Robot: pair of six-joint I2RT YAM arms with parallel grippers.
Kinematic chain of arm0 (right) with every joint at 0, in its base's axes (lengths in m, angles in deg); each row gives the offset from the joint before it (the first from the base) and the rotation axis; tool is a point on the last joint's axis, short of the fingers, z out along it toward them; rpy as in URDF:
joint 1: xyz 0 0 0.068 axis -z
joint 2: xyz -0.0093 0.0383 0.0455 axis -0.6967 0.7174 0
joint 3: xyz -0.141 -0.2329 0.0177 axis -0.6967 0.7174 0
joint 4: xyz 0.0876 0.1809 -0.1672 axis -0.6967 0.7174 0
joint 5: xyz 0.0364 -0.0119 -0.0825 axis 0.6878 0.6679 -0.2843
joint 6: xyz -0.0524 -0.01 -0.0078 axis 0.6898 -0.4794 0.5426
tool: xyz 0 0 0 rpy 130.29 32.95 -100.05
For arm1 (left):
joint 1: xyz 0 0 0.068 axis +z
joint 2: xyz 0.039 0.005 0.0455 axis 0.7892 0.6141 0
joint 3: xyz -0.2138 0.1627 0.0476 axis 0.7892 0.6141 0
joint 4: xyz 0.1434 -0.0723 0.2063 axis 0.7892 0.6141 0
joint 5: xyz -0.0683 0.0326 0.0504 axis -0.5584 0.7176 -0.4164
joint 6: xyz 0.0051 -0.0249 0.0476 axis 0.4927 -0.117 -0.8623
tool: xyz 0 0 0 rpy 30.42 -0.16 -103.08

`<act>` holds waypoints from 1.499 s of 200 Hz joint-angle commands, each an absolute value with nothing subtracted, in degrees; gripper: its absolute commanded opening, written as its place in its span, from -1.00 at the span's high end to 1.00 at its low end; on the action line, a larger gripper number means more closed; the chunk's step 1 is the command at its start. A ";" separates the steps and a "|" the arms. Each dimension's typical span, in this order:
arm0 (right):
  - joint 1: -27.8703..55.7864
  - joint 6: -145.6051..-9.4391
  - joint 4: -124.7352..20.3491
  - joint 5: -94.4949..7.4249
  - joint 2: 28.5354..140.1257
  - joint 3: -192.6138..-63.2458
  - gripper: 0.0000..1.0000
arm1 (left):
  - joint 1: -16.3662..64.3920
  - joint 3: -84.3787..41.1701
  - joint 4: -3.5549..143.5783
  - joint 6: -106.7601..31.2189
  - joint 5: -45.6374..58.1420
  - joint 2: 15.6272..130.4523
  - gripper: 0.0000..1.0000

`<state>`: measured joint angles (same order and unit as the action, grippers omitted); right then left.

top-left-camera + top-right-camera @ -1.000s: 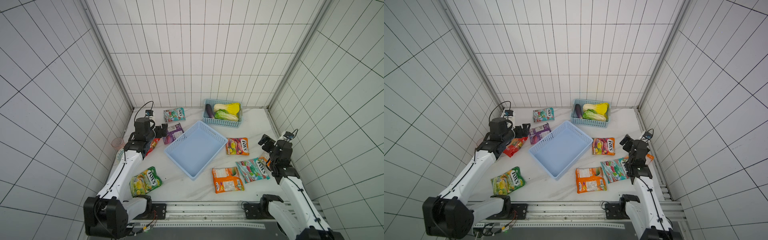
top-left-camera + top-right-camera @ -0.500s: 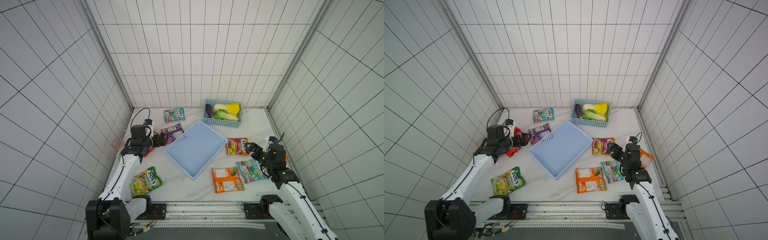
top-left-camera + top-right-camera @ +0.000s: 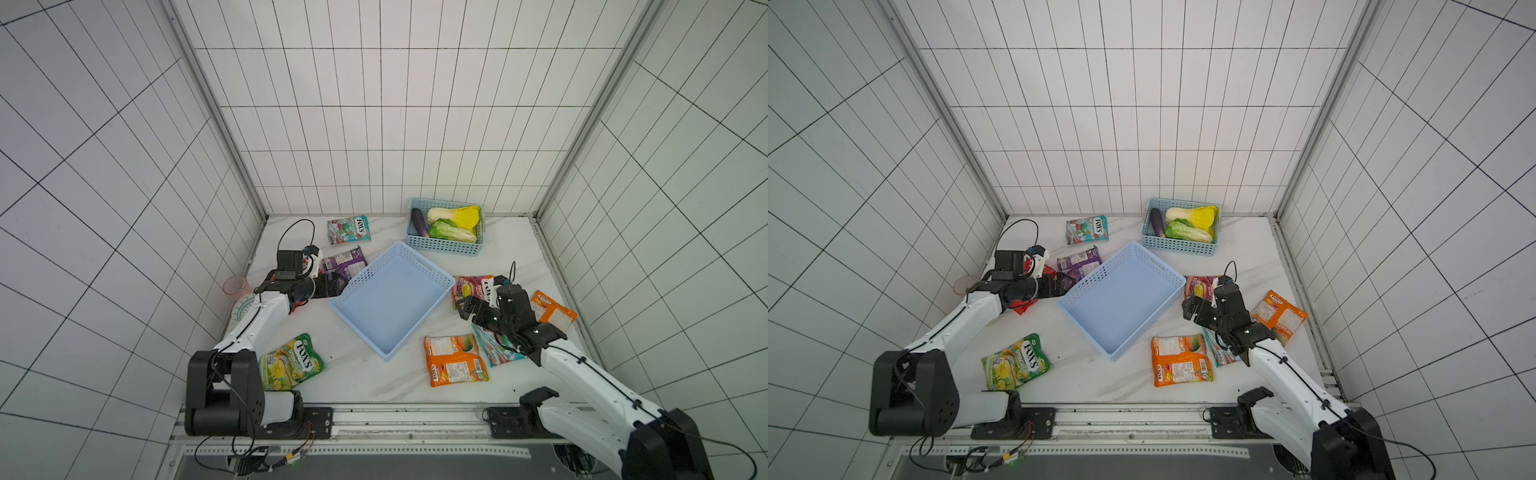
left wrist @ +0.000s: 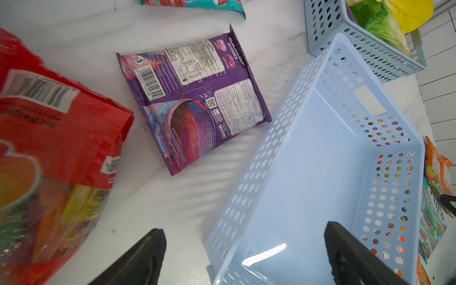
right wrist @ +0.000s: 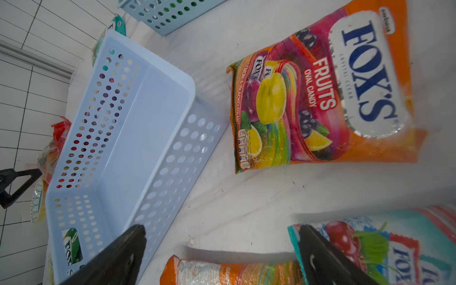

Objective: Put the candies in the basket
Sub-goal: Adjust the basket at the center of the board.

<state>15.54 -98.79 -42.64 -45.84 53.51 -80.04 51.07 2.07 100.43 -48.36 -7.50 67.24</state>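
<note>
Both arms have swung in low: left gripper (image 3: 337,286), wide, at the basket (image 3: 415,259) corner beside the purple bag (image 3: 345,264); right gripper (image 3: 464,309), wide, near the fruits bag (image 3: 471,286). Basket empty, candies (image 3: 455,365) all lying around it, so first picks look close.

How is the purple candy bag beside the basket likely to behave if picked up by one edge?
The purple bag looks like glossy film, so it is probably slippery to pinch. It lies flat with soft creases, so it would likely sag or fold when lifted by an edge. It looks thin, so probably light, with contents that may shift.
</note>
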 commanded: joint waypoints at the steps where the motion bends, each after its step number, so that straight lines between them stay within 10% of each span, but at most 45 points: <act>1: 11.79 -99.62 -48.39 -47.11 56.72 -82.06 -0.98 | 49.62 -0.22 101.10 -48.95 -9.34 69.36 -0.96; 300: 8.32 -92.89 -46.34 -44.98 87.45 -107.84 -0.98 | 39.69 1.64 106.39 -52.35 -16.94 70.54 -0.96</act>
<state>7.01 -93.79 -47.36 -47.02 86.03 -105.11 41.19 1.39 104.85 -50.43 -14.88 71.13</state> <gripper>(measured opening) 0.989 0.982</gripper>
